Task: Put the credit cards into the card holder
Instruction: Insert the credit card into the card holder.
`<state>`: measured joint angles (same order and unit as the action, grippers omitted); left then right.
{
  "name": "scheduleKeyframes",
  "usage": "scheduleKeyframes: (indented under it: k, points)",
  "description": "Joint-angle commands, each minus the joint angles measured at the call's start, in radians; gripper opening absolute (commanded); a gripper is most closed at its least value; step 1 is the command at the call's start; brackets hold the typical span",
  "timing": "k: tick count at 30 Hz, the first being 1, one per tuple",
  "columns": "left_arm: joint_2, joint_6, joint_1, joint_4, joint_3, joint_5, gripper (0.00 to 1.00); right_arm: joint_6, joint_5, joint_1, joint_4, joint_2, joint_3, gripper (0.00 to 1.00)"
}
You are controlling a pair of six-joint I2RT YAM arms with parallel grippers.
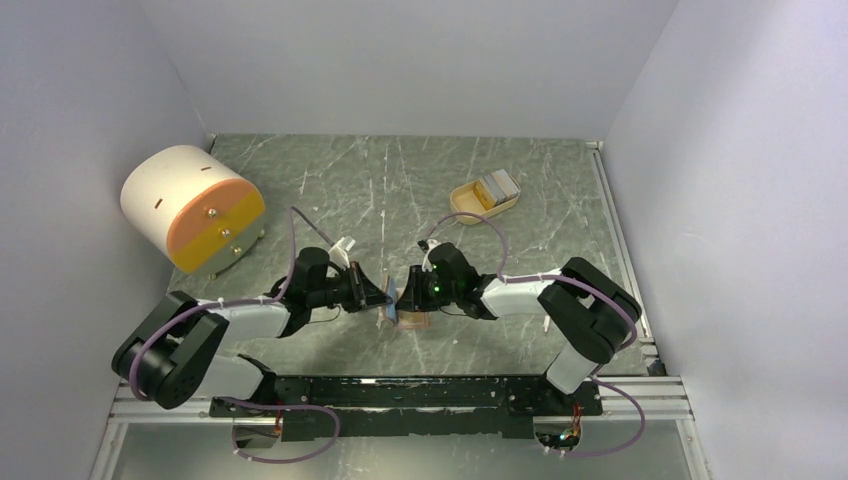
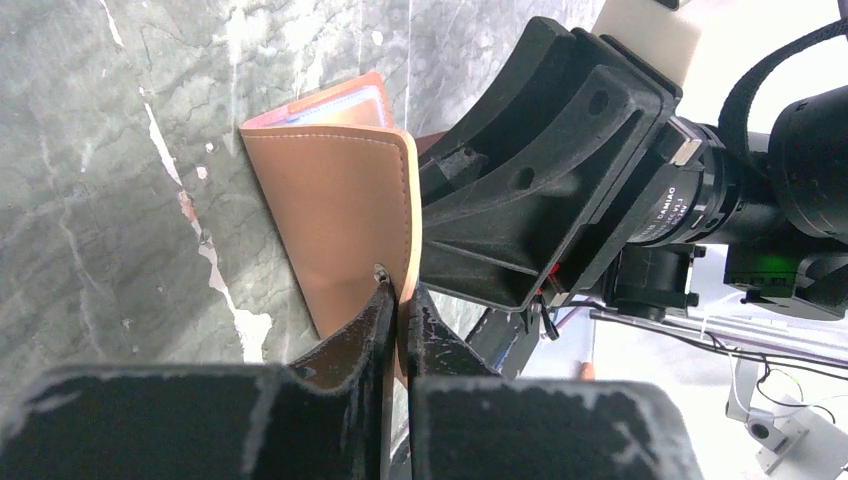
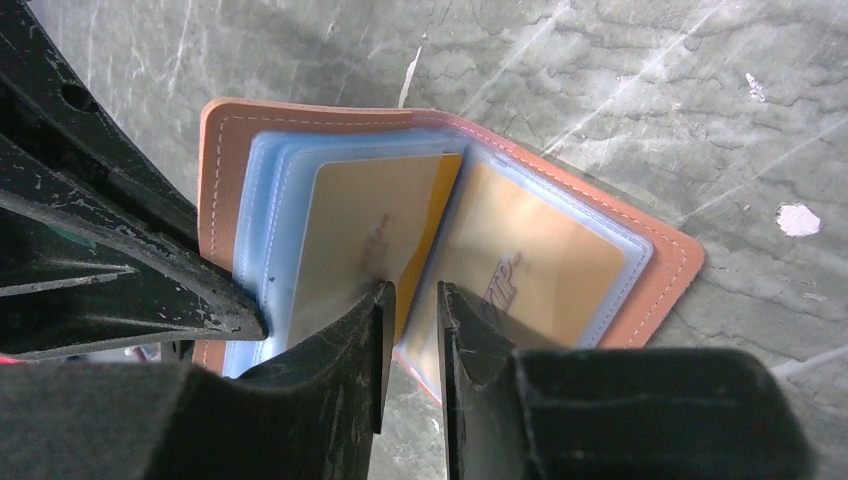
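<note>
The salmon-pink card holder (image 3: 222,160) lies open on the table between both arms, its clear sleeves (image 3: 545,250) fanned out with yellowish cards inside. My left gripper (image 2: 400,292) is shut on the edge of its leather cover (image 2: 340,200), which stands raised. My right gripper (image 3: 413,292) hovers over the sleeves near the fold, its fingers a narrow gap apart with nothing clearly pinched. In the top view the two grippers meet at the card holder (image 1: 411,320). Grey-white credit cards (image 1: 497,185) lie in a tray at the back.
The beige oval tray (image 1: 462,200) sits at the back right of centre. A big white-and-orange drum (image 1: 190,210) stands at the back left. Walls close the table on three sides, and a metal rail (image 1: 620,250) runs along the right edge.
</note>
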<state>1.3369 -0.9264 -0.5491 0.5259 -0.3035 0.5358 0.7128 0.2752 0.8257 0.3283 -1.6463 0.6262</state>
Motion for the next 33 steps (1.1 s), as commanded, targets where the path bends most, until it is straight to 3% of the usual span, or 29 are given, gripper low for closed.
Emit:
scheduleKeyframes:
  k: [1,12,19,33]
  points:
    - [0.034,0.012,0.001,0.035,-0.007,0.028,0.09,0.002,-0.029,0.005,-0.001,0.001,-0.026,0.28]
    - [0.085,0.035,-0.002,0.031,-0.003,0.007,0.09,-0.001,-0.047,0.003,-0.020,0.013,-0.028,0.28]
    - [0.128,0.035,-0.002,0.045,-0.004,0.007,0.09,-0.016,-0.112,0.002,-0.097,0.124,-0.027,0.30]
    - [0.090,0.046,-0.001,-0.014,-0.015,-0.020,0.09,-0.007,-0.151,0.001,-0.177,0.261,-0.002,0.44]
